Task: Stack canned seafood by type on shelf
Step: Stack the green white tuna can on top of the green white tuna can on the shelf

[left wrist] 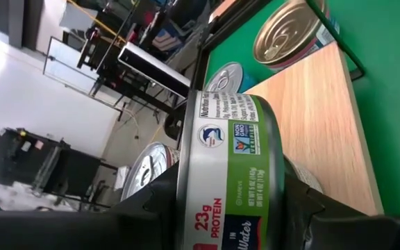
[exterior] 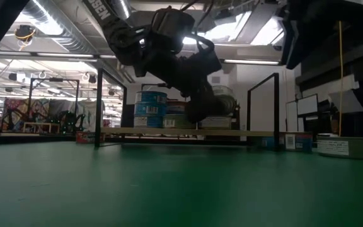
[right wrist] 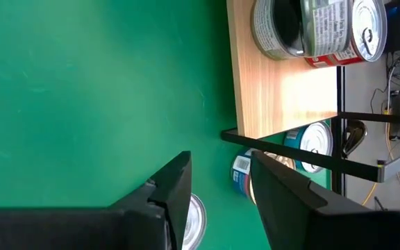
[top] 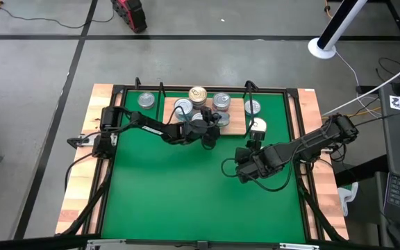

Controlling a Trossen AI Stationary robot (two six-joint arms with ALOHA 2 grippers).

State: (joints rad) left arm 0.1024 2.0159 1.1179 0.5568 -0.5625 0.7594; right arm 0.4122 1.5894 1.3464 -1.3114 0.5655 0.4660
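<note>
The shelf is a light wooden board on the green mat, with black wire posts at its sides. Several tins of canned seafood stand on it: a gold-lidded one and silver-lidded ones. In the low view a stack of blue tins rests on the board. My left gripper is at the shelf's near edge, shut on a tin with a white and green label. My right gripper hangs open over the mat, nearer than the shelf's right end, with nothing between its fingers. My left gripper pinches the tin between its two fingers, one on the lid's side and one on the bottom's side. The fingers come nearly level from the table's left. The tin stays upright above the board; whether it rests on a tin beneath, I cannot tell.
Loose tins stand on the mat: one left of the shelf, three by its right end. Black wire posts rise at the shelf's sides. Open green mat lies toward the near edge.
</note>
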